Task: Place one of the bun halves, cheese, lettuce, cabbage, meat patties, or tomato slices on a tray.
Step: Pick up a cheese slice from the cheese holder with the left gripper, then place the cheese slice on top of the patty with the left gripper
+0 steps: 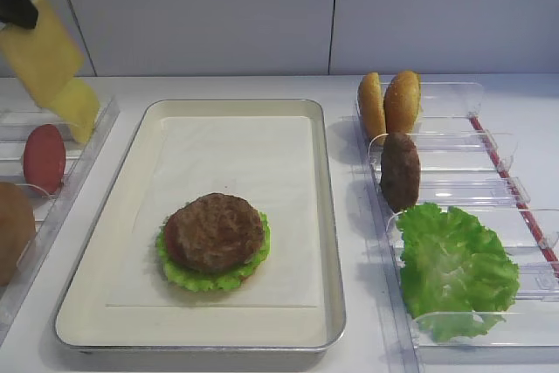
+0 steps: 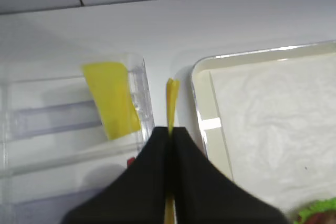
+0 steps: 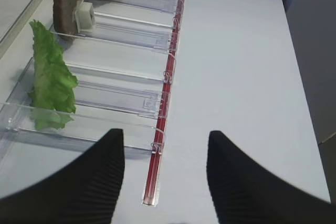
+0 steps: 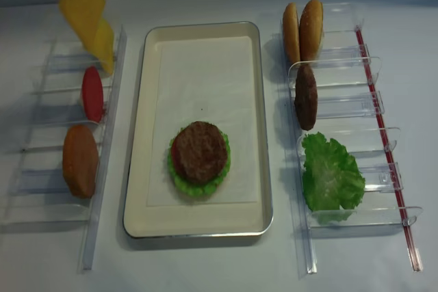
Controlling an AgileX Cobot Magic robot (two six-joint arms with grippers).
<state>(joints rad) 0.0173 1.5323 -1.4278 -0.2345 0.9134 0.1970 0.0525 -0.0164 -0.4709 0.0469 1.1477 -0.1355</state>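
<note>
- Far left, the left gripper (image 2: 169, 145) has its fingers pressed together on a cheese slice (image 1: 41, 52), held up in the air above the left bins (image 4: 41, 135); the left wrist view shows it edge-on, as a thin yellow line
- A second cheese slice (image 2: 111, 99) stands in the rear left bin, with a tomato slice (image 4: 92, 94) and a bun half (image 4: 80, 160) in front of it
- On the bench (image 4: 205, 264), the tray (image 1: 87, 255) holds a patty (image 1: 214, 231) on lettuce (image 1: 210, 279)
- The right bins (image 4: 349, 100) hold two bun halves (image 4: 303, 29), a patty (image 4: 305, 97) and a lettuce leaf (image 4: 332, 179)
- Only the right wrist view shows the right gripper (image 3: 165, 177): its fingers stand spread, with nothing between them, above the bench by the lettuce bin
</note>
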